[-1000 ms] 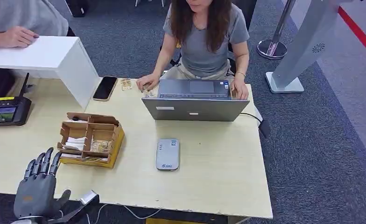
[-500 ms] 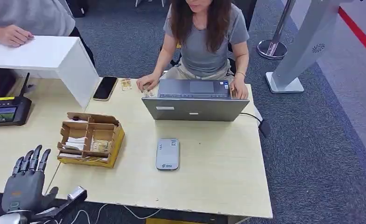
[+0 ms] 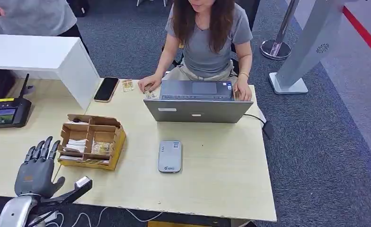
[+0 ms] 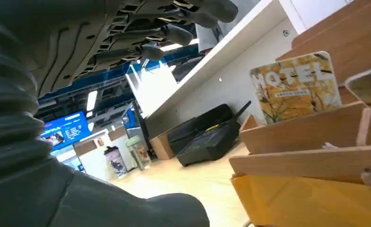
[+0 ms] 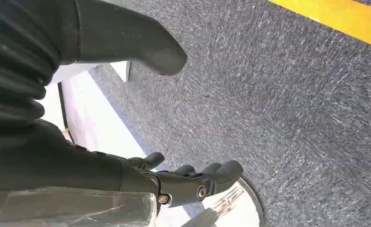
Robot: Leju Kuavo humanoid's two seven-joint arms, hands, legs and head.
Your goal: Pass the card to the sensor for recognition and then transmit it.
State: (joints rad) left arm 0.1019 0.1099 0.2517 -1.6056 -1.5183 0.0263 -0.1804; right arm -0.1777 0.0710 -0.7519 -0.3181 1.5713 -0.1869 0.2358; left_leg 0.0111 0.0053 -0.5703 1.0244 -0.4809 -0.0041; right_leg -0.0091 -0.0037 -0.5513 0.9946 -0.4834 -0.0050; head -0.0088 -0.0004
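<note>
Cardboard box (image 3: pixel 92 141) with card (image 4: pixel 295 87) stands near table's (image 3: pixel 212 189) front-left edge. Our left hand (image 3: pixel 36 171) empty, fingers spread, beside box; right hand (image 5: pixel 127 118) empty, half-curled. We fear fingers push light box, card slips.

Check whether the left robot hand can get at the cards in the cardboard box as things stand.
Probably yes. The left robot hand is open, holds nothing and sits just beside the cardboard box. The box is open-topped, a card stands upright in a compartment, and nothing lies between the hand and the box.
</note>
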